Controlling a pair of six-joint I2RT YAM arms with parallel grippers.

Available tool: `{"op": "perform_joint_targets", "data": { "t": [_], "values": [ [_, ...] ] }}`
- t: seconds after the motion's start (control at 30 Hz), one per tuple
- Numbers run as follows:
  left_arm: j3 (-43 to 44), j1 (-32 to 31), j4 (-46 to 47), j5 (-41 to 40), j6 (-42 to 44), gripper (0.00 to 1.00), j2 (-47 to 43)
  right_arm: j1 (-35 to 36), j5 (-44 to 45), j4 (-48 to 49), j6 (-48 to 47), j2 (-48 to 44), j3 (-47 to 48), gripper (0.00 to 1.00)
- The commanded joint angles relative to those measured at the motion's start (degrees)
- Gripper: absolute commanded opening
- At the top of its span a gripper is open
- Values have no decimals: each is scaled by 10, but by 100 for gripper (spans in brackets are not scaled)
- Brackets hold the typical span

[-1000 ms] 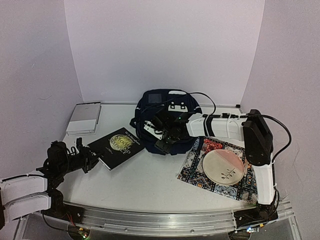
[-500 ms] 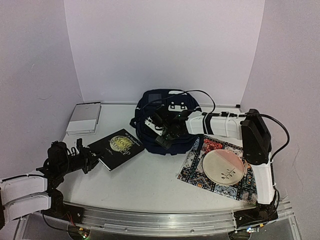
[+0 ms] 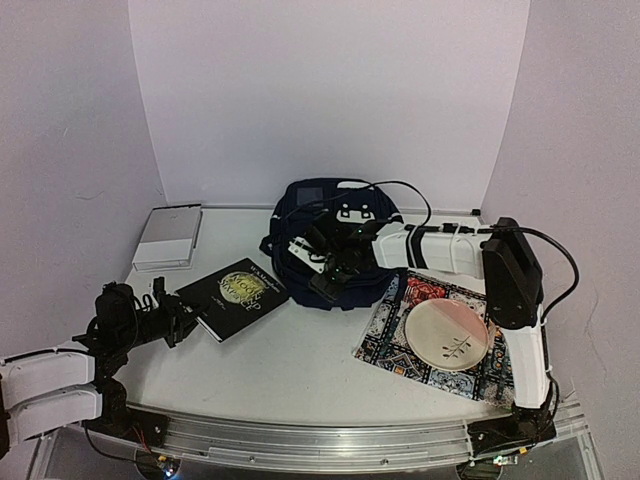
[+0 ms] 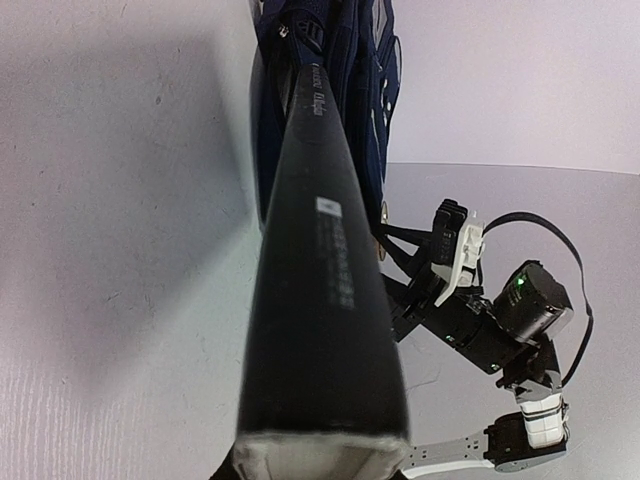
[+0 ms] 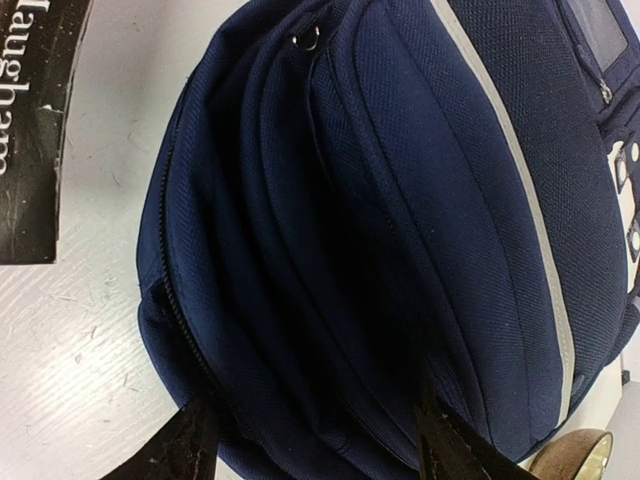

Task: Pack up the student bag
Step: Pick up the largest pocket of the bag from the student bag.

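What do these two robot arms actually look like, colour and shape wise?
Both are chains of boxy white shells and black joint blocks. The right arm carries thin black cables looping beside it and a small green light by its wrist. The right pincer and left pincer are both black.

Soft, even, violet-tinted light; wrist views slightly blurred.

The top camera looks down from behind me. Both wrist cameras face the student bag (image 5: pixel 400 220), the right one closest
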Motion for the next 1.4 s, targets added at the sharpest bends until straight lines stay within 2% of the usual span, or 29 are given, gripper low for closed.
{"op": "perform_joint_targets", "data": {
  "t": [0.0, 0.3, 0.57, 0.7, 0.87, 1.23, 1.37],
  "values": [
    [21, 2, 83, 9, 13, 0, -16, -3, 56, -15, 3, 8, 13, 65],
    [22, 2, 82, 9, 12, 0, -18, -11, 122, -14, 8, 4, 15, 56],
    [25, 2, 82, 11, 13, 0, -14, -12, 80, -12, 12, 9, 4, 52],
    [26, 2, 82, 11, 12, 0, -13, -12, 95, -8, 19, 4, 3, 45],
    [25, 2, 82, 10, 12, 0, -16, -15, 115, -1, 10, -3, 10, 31],
    [25, 2, 82, 13, 9, 0, -18, -19, 64, 0, 7, -4, 9, 1],
    [32, 2, 82, 14, 6, 0, -17, -18, 31, -2, 13, -40, 16, 0]
  ]
}}
